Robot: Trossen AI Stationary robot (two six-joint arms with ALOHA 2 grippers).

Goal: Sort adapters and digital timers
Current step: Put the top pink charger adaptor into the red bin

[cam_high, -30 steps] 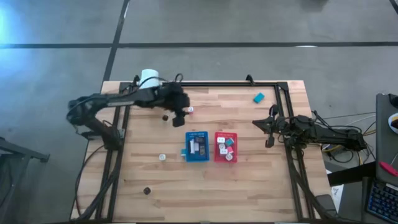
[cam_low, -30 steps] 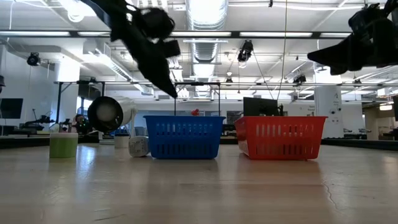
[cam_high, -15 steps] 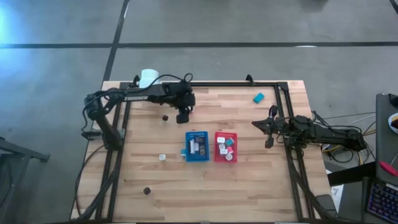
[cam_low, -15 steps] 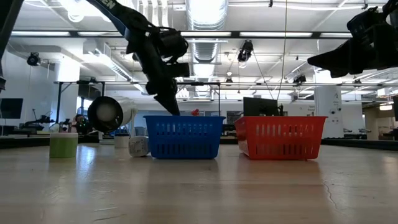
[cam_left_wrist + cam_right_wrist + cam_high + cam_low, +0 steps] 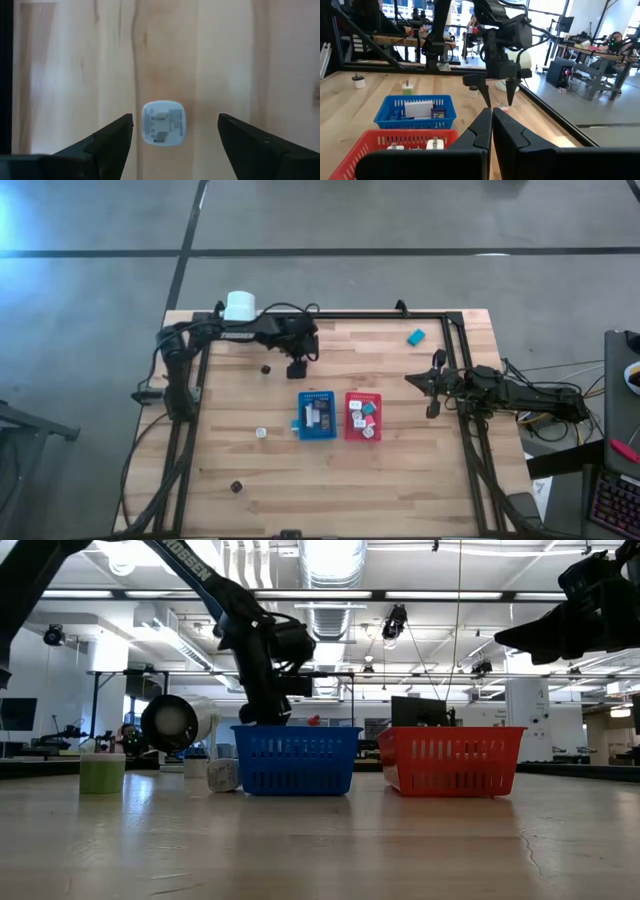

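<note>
Below left gripper (image 5: 175, 127), fingers apart: white rounded-square adapter (image 5: 163, 123), grey markings.

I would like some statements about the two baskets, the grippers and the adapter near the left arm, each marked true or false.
1. The left gripper is open above a white adapter lying on the table. True.
2. The right gripper is open. False: its fingers are shut together.
3. The blue basket stands on the left arm's side of the red basket. True.
4. The red basket is empty. False: several small pieces lie in it.
5. A teal timer lies alone near the table's far right corner. True.
</note>
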